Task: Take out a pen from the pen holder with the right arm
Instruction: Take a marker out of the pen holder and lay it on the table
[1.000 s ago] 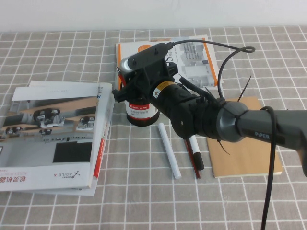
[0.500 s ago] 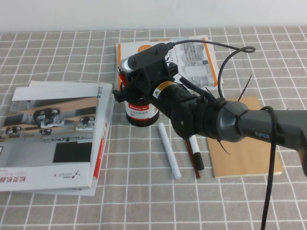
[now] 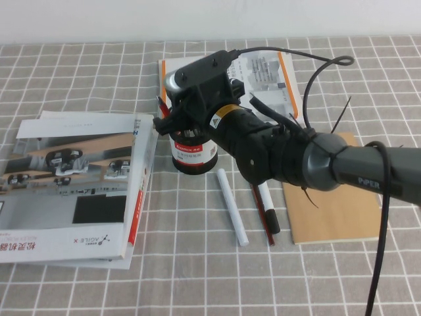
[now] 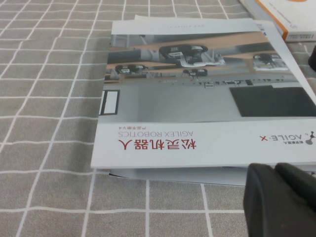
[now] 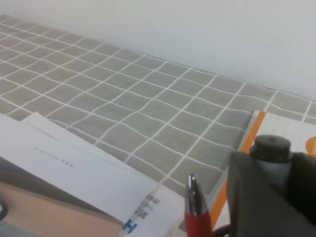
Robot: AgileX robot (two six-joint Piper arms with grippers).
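Right gripper (image 3: 171, 120): positioned directly over the pen holder (image 3: 193, 150), a little left of the table's centre. In the right wrist view its dark fingers (image 5: 247, 197) are seen closed in against both sides of a pen (image 5: 270, 154) with a grey barrel and a dark cap; no gap is visible, so the pen is taken as gripped. The pen's lower part is hidden, and it cannot be told how far it stands out of the holder.

A red pen (image 5: 197, 210) with a silver clip is noted just beside the gripped one and is not held.

Pen holder: a round can with a red and white label, upright on the checked cloth (image 3: 197, 276).

Near side of the holder: a white marker (image 3: 232, 207) and a black-capped marker (image 3: 269, 212) are laid flat, close together.

Right of these: a brown notebook (image 3: 335, 204), partly covered by the right arm (image 3: 342, 168).

Far side: an orange-edged book (image 3: 270, 79).

Left: a large booklet (image 3: 72, 191), close beside the holder.

Left gripper (image 4: 284, 200): held low at the booklet's near edge; its state cannot be told.
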